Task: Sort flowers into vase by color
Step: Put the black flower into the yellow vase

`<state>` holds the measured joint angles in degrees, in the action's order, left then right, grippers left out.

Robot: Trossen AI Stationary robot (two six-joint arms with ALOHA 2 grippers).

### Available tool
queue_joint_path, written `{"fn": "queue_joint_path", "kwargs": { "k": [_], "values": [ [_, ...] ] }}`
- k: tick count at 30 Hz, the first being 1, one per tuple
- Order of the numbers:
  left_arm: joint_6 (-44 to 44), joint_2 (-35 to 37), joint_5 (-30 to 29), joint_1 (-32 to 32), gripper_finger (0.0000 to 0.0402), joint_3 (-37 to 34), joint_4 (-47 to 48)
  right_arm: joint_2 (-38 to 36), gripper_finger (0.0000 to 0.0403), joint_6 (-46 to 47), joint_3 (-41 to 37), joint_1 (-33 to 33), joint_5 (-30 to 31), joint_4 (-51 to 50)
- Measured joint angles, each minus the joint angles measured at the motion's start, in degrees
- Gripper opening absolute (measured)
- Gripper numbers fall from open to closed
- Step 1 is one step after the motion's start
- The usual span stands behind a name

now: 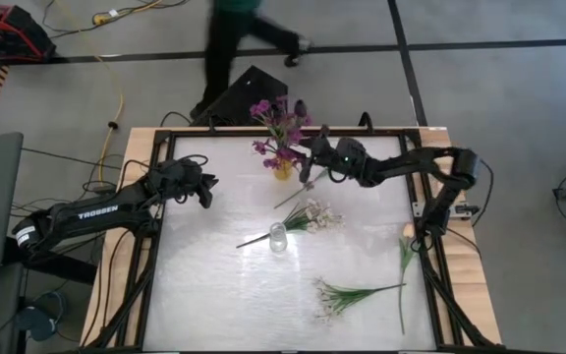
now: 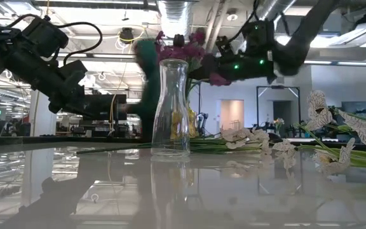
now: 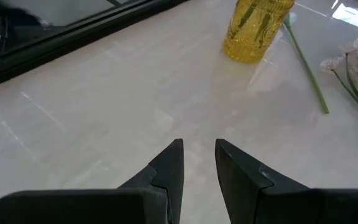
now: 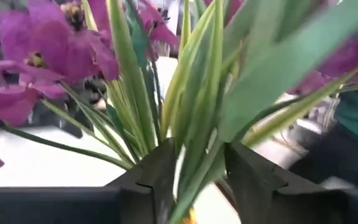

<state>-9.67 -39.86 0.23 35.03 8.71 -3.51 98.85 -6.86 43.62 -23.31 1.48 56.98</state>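
Observation:
A yellow vase [image 1: 282, 169] stands at the table's far middle and holds purple flowers [image 1: 278, 123] with long green leaves. My right gripper [image 1: 316, 149] is level beside the bunch, coming from the right, open, with green leaves [image 4: 194, 124] between its fingers. My left gripper [image 1: 209, 187] hangs over the table's left part, nearly closed and empty [image 3: 199, 163]. A clear glass vase [image 1: 278, 236] stands empty at mid table. A white spray [image 1: 312, 216] lies beside it. A loose green stem [image 1: 298, 192] lies by the yellow vase. My right gripper stands open around the green leaves [image 4: 197, 158] of the purple bunch, level, from the table's right. Whether a finger touches a leaf, I cannot tell. The bunch stands upright in the yellow vase.
A second white spray [image 1: 337, 295] lies near the front right. A long-stemmed flower [image 1: 404, 265] lies along the right edge. A person [image 1: 239, 39] walks past beyond the far edge. The left half of the table [image 1: 195, 275] is bare.

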Motion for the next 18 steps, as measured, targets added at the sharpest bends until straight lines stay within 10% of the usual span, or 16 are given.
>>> {"fn": "queue_joint_path", "kwargs": {
  "k": [18],
  "values": [
    [1.71,0.06,2.16,0.0,0.008,2.99,-0.34,-25.05,0.0208,-4.19,5.37,0.11,0.15,-55.21]
  ]
}}
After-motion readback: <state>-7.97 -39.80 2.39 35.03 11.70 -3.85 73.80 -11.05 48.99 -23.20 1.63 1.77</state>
